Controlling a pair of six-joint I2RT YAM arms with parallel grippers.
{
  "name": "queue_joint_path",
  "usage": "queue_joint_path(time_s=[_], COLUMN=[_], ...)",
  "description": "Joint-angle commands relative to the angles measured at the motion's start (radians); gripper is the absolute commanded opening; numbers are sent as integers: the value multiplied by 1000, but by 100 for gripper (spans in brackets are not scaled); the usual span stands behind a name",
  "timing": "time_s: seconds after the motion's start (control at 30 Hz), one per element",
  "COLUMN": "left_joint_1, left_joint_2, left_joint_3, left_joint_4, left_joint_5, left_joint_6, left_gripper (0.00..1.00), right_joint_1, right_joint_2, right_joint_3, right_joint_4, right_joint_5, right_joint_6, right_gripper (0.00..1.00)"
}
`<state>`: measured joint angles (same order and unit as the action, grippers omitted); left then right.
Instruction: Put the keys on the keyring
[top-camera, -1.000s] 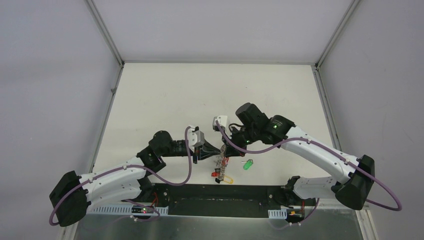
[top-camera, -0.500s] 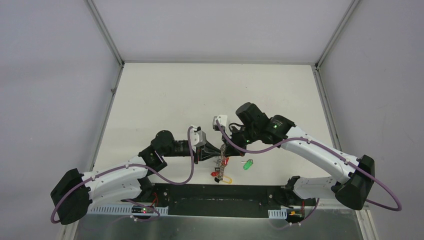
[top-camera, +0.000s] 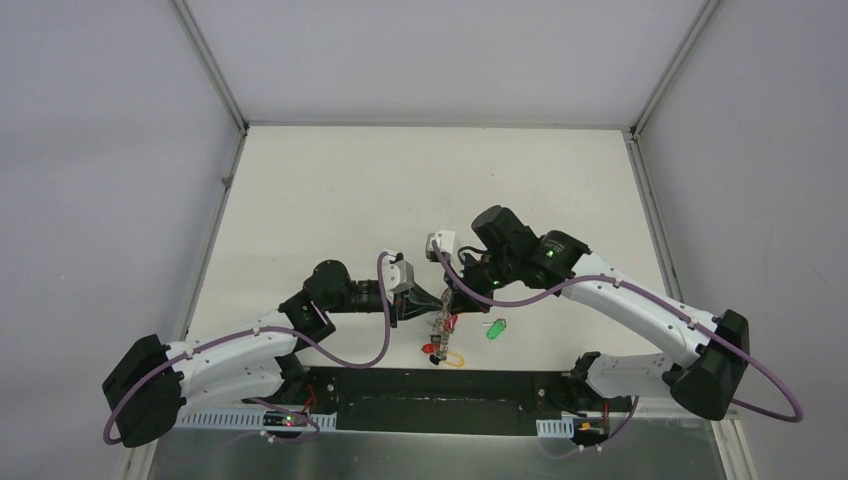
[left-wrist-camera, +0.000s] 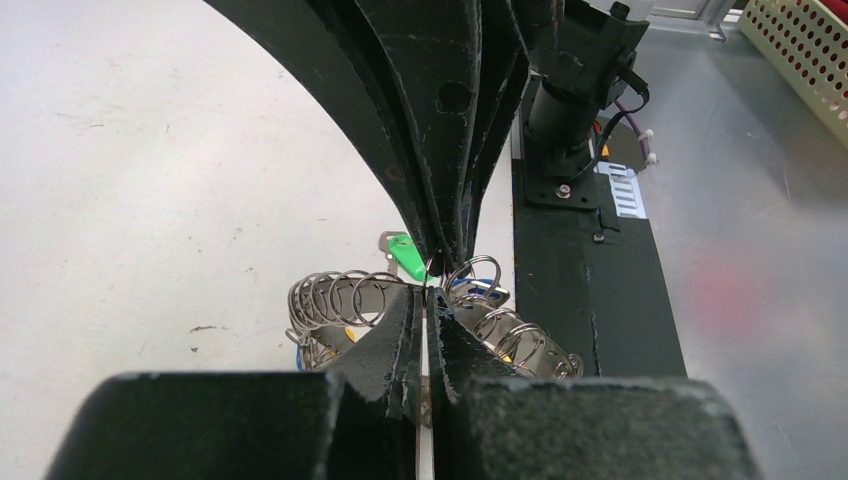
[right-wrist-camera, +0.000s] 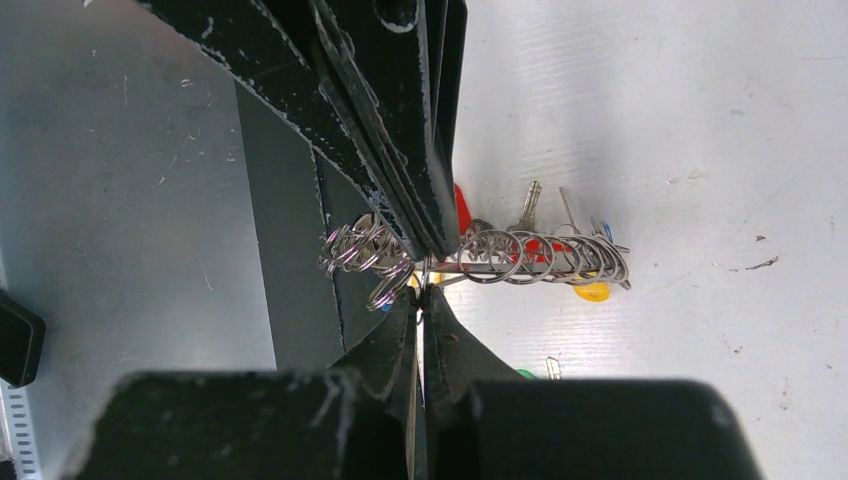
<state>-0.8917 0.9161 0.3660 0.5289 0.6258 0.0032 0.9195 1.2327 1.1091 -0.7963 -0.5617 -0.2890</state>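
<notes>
Left gripper (top-camera: 436, 299) and right gripper (top-camera: 450, 298) meet tip to tip near the front edge of the white table (top-camera: 350, 200), each clenched on the keyring (top-camera: 440, 322) from opposite sides. Left wrist view: the left fingers (left-wrist-camera: 395, 330) are pressed together with only a thin slit between them, a sliver of the ring's wire caught at their tips, while the right fingers (left-wrist-camera: 440, 150) descend from above and pinch the same stretch. Right wrist view: the mirror arrangement, with the keyring (right-wrist-camera: 520, 258) running sideways as a row of small split rings (right-wrist-camera: 355, 248), partly over the black base strip (right-wrist-camera: 290, 230) and partly over the table. Among the rings hang a red tag (right-wrist-camera: 461, 212) and a yellow tag (right-wrist-camera: 592, 292); in the top view these lie just in front of the grippers, red (top-camera: 431, 348) beside yellow (top-camera: 456, 359). Whether the tags rest on the table cannot be told. The green-tagged key (top-camera: 496, 328) lies flat on the table, apart from the ring, just to the right of it and below the right wrist. A scrap of blue (left-wrist-camera: 468, 294) shows behind the loops; whether it is strung cannot be told.
</notes>
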Motion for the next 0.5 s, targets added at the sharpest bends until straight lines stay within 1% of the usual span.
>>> queue_joint_path(time_s=[0.0,0.07,0.13,0.2,0.37,0.47], left_joint_1=[-8,-9,-8,-10,-8,-10], left_joint_2=[3,1,-3,-5,3,12], left_joint_3=[40,43,46,47,56,62], left_joint_4=[57,56,57,61,51,51], left_joint_5=[-34,-44,-64,-70,-60,-51], left_joint_6=[-1,-24,-46,-48,-36,-33], left_gripper=[0,1,10,13,13,9], right_joint_1=[1,1,2,1,1,1], right_joint_2=[-46,-49,-50,-51,-47,-47], right_joint_3=[9,6,5,5,6,4], right_joint_4=[77,81,85,87,89,88], right_joint_5=[-45,-45,-45,-45,-50,-50], right_joint_6=[13,13,14,16,17,17], right_gripper=[0,0,0,0,0,0])
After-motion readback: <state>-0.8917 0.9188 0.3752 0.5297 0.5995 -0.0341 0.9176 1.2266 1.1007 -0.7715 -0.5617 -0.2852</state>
